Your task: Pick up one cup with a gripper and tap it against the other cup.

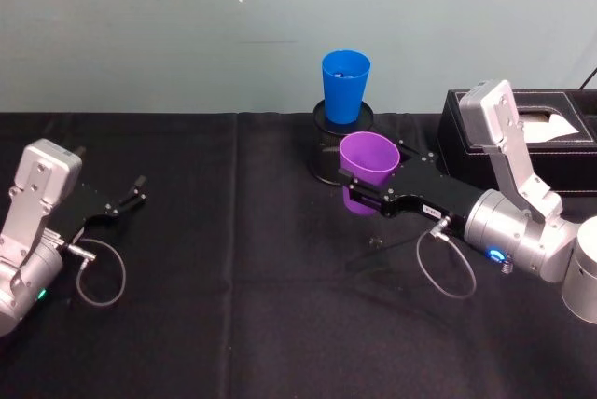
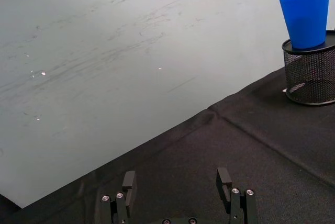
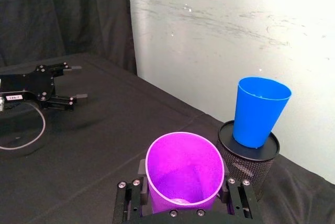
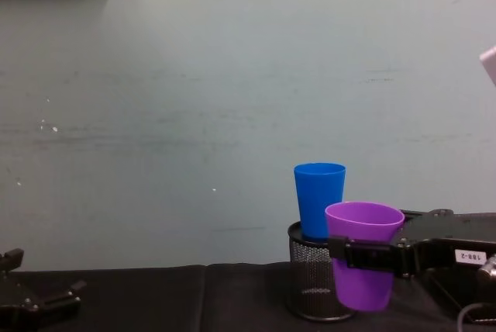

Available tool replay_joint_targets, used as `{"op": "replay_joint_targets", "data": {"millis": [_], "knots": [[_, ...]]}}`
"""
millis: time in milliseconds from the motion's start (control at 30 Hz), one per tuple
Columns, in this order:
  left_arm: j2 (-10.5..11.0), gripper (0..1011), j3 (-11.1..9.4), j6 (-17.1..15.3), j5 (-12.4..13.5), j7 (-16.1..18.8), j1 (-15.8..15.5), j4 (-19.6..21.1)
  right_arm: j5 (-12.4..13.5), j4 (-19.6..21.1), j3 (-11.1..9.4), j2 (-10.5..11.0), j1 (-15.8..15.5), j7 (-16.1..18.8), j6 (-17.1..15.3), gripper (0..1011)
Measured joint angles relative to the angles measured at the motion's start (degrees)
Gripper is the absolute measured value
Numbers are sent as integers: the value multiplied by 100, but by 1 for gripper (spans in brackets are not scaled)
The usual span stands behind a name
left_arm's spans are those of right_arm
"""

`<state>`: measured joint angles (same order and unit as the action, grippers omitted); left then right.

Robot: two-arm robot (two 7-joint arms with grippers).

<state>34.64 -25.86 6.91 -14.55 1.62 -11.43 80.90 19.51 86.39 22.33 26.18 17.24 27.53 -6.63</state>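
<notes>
Here, purple cup [image 1: 368, 164] upright, mouth up, in the right hand [image 1: 362, 196].

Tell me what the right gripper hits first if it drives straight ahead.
Probably the mesh pen holder under the blue cup, just ahead of the purple cup that the right gripper holds; it may only graze it.

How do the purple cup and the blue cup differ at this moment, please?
The purple cup is clamped in the right gripper; the blue cup stands free on the mesh holder. The blue cup sits higher than the purple cup. Both are upright, plain tapered tumblers.
</notes>
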Motion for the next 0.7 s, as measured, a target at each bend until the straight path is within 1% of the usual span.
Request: {"op": "replay_joint_targets", "data": {"millis": [700], "knots": [[0, 1000, 0, 0, 0, 0, 0, 0, 0, 0, 0, 0, 0, 0, 0, 741]]}}
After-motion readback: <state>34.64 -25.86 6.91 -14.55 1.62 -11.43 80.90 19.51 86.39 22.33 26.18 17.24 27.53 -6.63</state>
